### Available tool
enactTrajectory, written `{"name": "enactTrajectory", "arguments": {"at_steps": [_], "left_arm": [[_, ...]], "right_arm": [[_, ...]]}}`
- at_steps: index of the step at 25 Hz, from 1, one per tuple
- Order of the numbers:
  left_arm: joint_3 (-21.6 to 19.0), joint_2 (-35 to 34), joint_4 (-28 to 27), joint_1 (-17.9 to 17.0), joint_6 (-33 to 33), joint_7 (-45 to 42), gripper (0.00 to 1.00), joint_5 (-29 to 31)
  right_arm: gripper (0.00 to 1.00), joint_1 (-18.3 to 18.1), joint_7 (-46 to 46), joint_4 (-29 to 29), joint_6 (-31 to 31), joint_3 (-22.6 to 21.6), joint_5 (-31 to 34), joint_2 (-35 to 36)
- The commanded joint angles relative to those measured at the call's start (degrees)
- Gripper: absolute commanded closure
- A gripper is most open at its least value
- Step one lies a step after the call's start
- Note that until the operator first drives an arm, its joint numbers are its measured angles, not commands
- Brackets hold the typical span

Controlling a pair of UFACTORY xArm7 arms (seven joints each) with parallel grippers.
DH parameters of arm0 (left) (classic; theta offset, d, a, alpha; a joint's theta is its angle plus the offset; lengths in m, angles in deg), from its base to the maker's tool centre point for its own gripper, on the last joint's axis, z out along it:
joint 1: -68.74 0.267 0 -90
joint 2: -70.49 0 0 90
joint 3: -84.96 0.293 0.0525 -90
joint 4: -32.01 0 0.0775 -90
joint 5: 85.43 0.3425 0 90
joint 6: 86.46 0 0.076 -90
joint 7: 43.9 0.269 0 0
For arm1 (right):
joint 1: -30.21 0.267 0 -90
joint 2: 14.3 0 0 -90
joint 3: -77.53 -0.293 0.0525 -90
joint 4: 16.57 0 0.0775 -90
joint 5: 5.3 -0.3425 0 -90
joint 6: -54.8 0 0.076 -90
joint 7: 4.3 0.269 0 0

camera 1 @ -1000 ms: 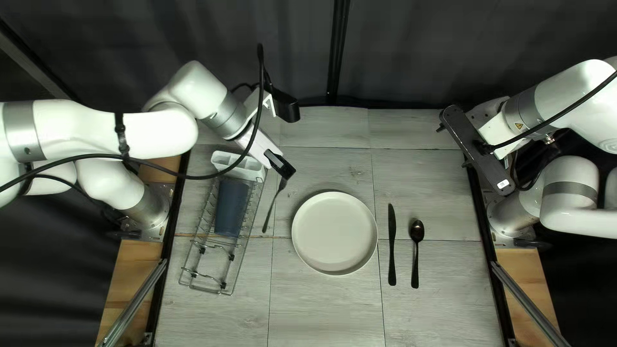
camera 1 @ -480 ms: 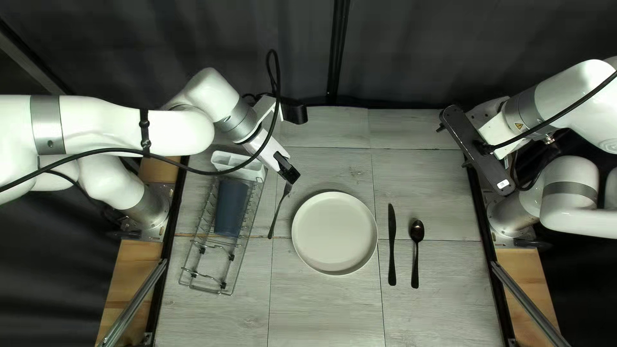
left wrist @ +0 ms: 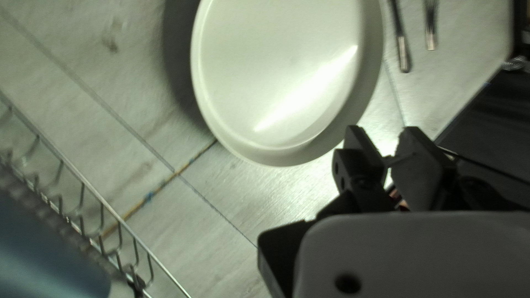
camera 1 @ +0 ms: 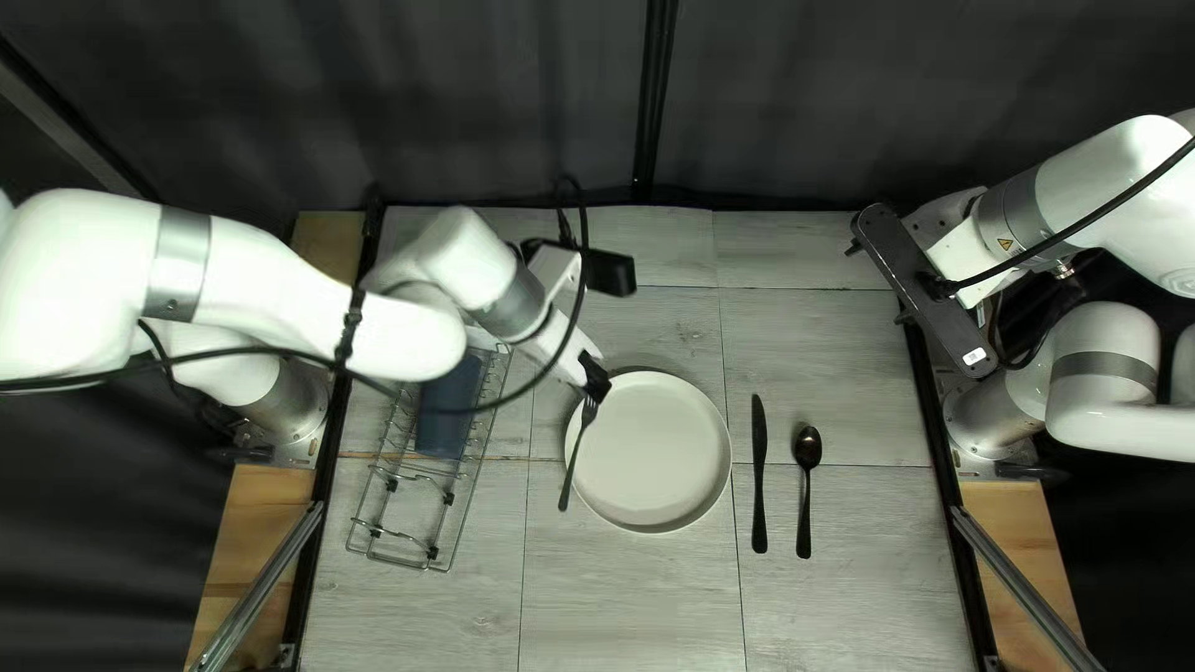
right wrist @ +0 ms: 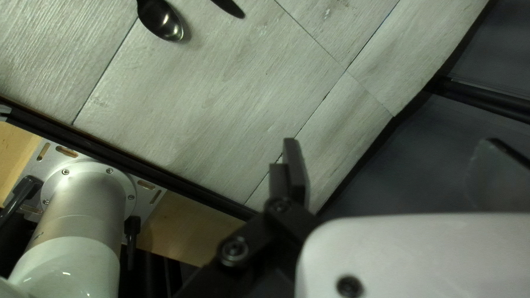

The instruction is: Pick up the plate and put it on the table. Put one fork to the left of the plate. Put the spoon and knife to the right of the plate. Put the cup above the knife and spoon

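**Grip and handling of the metal fork beside the plate**

The fork [camera 1: 578, 456] is held by the left gripper [left wrist: 385, 131], whose fingers are clamped on it near the tine end. The handle reaches toward the table's near edge and, in the top left view, crosses the left part of the plate [camera 1: 651, 451]; clearance above the rim cannot be judged. The right gripper [right wrist: 389, 143] has its fingers wide apart, with nothing between them. The knife [camera 1: 759, 479] and spoon [camera 1: 804, 492] lie to the right of the plate.

Expected handling: the fork should be light, rigid and hardly fragile, but smooth and narrow — liable to pivot in the pads, since the long handle is unsupported. A hold at the neck or mid-handle would balance it better. With the present end grip, lowering calls for a slow, level approach on the table [camera 1: 542, 573] left of the plate — a dipping handle could strike the rim and twist the fork.
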State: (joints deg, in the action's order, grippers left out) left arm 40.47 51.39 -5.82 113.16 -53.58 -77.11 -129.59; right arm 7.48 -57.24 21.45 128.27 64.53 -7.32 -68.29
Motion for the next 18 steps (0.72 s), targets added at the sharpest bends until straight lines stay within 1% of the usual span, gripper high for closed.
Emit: {"name": "enactTrajectory", "arguments": {"at_steps": [1,3,5,11,12,15,18], "left_arm": [[-3.48,-1.08,-2.12,2.72,6.3,-12.3,1.0,5.18],[-4.73,-0.84,-2.12,3.54,6.91,-16.35,1.0,6.25],[-5.01,-1.1,-1.82,3.57,6.91,-17.74,1.0,6.13],[-5.01,-1.1,-1.82,3.57,6.91,-17.74,1.0,6.13],[-4.56,-0.52,-0.8,3.54,5.96,-16.83,1.0,5.2],[-5.67,1.15,1.53,4.24,2.74,-17.24,1.0,5.0],[-6.3,0.0,2.75,4.36,3.67,-19.82,1.0,5.34]], "right_arm": [[0.0,0.0,0.0,0.0,0.0,0.0,0.0,0.0],[0.0,0.0,0.0,0.0,0.0,0.0,0.0,0.0],[0.0,0.0,0.0,0.0,0.0,0.0,0.0,0.0],[0.0,0.0,0.0,0.0,0.0,0.0,0.0,0.0],[0.0,0.0,0.0,0.0,0.0,0.0,0.0,0.0],[0.0,0.0,0.0,0.0,0.0,0.0,0.0,0.0],[0.0,0.0,0.0,0.0,0.0,0.0,0.0,0.0]]}}
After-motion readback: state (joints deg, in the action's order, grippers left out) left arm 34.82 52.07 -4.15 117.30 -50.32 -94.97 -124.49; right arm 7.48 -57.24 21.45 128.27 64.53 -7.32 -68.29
